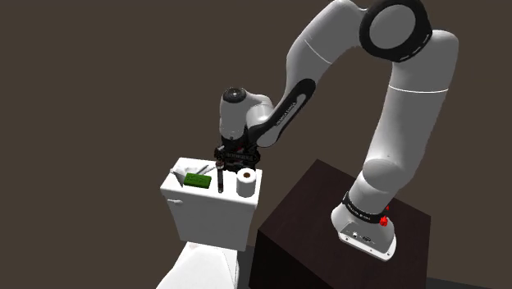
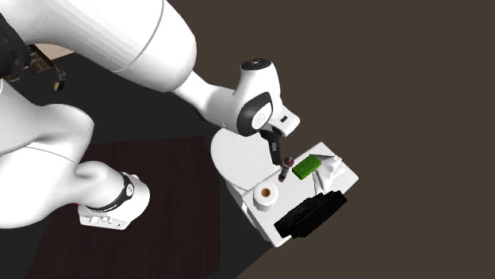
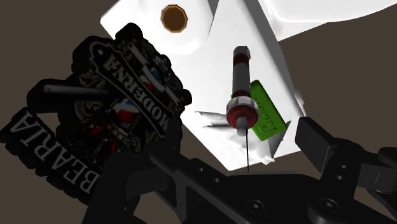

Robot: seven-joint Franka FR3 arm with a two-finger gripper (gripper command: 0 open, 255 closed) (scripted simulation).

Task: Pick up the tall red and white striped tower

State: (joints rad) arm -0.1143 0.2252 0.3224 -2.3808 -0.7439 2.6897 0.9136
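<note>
The gripper [image 1: 233, 162] hangs over a white tank [image 1: 205, 215] a little left of the shoulder view's centre. Its fingers [image 3: 317, 141] are spread apart and clasp nothing. The red and white striped tower [image 3: 240, 83] stands on the tank's flat top just under the gripper. It is slim, with a thin spike at its upper end. In the wrist view it sits in the gap between the two fingers, and neither touches it. In the shoulder view the tower stands between a green block [image 1: 197, 178] on its left and a white paper roll [image 1: 245, 182] on its right, both on the same top and close by. A black sign [image 3: 121, 89] lettered MODERNA lies along the tank's edge, toward the bottom of the second exterior view. The white arm [image 1: 402, 107] arches over from the dark stand [image 1: 312, 222] in the shoulder view's lower right.
</note>
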